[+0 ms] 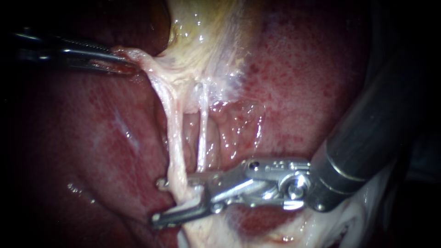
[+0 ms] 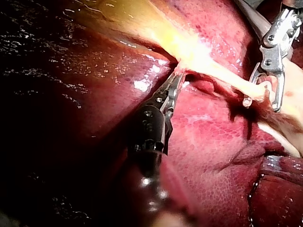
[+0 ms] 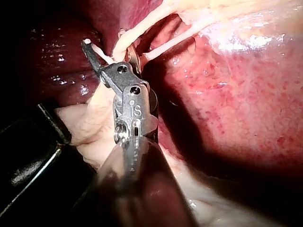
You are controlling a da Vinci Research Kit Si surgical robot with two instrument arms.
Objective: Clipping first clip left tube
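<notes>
Upper left, tissue is pinched by the left instrument; the left tube is set between the right instrument's open jaws.

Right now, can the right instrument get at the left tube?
Probably yes. The right instrument has its open jaws on either side of the left tube, with nothing between. The left instrument grips tissue higher up, out of the way.

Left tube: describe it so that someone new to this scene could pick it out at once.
From the pale gallbladder at the endoscope view's top, two tubes run down over the red liver. The left tube is the thicker one, passing between the right instrument's open jaws.
</notes>
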